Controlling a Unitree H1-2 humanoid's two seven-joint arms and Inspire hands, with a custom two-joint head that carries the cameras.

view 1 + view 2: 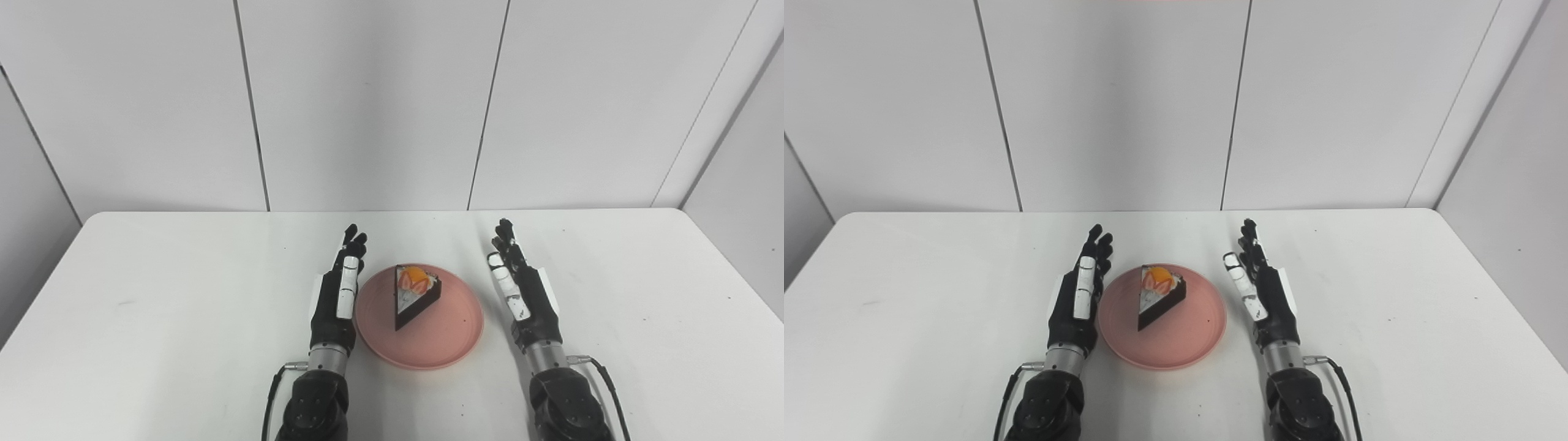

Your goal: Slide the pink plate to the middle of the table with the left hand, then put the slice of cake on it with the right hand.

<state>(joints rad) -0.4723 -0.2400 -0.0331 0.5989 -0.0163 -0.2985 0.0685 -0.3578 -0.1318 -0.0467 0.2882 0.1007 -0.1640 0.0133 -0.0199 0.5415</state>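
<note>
Landmark: pink plate [419,334] — lies flat on the white table [153,318], near the table's middle from side to side, toward the near edge.

Slice of cake [414,294]: rests on the pink plate, on its far half. Wedge shape with dark sides; the point faces the near rim. The top carries strawberry pieces and an orange fruit piece at the wide far end.

Left hand [338,295]: just beside the plate's left rim, set on edge with the palm facing the plate. Fingers extended and held close together, pointing away from the robot. It has hold of nothing. Whether the hand touches the rim cannot be told from these views.

Right hand [1263,293]: to the right of the plate, apart from the rim by a clear strip of table. Set on edge, palm facing the plate — fingers extended, pointing away from the robot and leaning slightly toward the plate's far side. It has hold of nothing.

Arms: both forearms enter from the bottom edge, one on each side of the plate; a black cable loops at each wrist.

Background: white panelled wall [367,104] behind the plate, beyond the table's far edge.
</note>
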